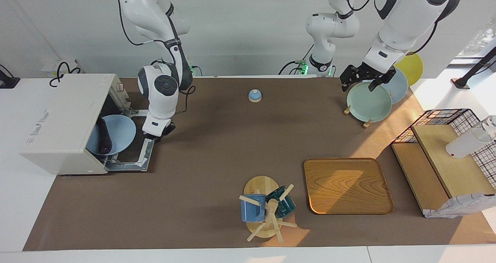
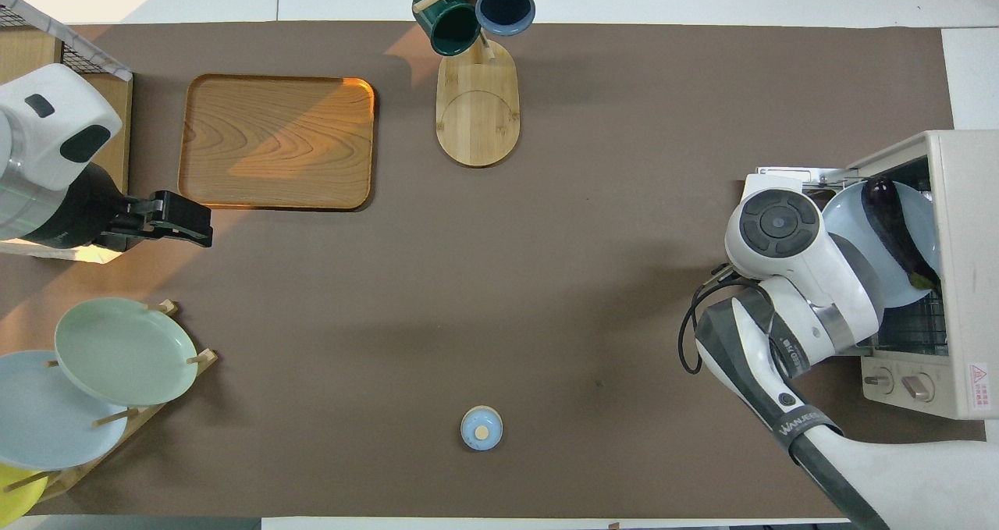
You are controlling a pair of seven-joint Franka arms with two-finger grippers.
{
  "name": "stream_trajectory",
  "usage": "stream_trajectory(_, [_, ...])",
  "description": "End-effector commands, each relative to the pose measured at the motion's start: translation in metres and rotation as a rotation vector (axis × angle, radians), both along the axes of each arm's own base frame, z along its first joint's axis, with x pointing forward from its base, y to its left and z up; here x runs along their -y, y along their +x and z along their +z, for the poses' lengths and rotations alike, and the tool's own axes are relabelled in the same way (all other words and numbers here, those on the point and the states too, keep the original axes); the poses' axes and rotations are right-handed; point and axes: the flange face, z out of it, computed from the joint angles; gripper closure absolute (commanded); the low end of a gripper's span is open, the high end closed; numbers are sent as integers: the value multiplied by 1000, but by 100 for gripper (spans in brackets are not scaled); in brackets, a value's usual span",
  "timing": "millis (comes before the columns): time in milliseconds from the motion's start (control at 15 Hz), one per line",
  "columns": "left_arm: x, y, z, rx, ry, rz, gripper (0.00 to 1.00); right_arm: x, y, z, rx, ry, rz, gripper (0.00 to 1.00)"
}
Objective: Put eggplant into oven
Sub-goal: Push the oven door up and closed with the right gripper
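On oven rack, glossy dark eggplant (image 1: 104, 138)

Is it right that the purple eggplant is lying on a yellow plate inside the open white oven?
Not quite: the plate under the eggplant is light blue, not yellow, as the overhead view shows. The rest holds: the eggplant lies on it inside the open white oven.

- Overhead, my own wrist hides my right gripper (image 1: 158, 133).
- The oven (image 1: 64, 121) roof covers part of the blue plate (image 1: 116, 133).
- The yellow plate (image 2: 12, 492) is cut off at the overhead view's corner.
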Motion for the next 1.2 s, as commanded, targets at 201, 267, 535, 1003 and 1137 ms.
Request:
stream_trajectory(201, [-4, 0, 1, 5, 16, -5, 0, 53, 23, 95, -13, -37, 15, 100])
stream_trajectory(267, [-4, 0, 1, 5, 16, -5, 0, 65, 23, 106, -41, -12, -7, 100])
stream_trajectory(535, [-4, 0, 1, 5, 16, -5, 0, 109, 15, 126, -73, 8, -12, 100])
stream_trajectory(1003, [-4, 0, 1, 5, 16, -5, 0, 125, 1, 170, -112, 97, -100, 55])
stream_trajectory(1137, [-4, 0, 1, 5, 16, -5, 0, 117, 4, 192, -101, 188, -140, 30])
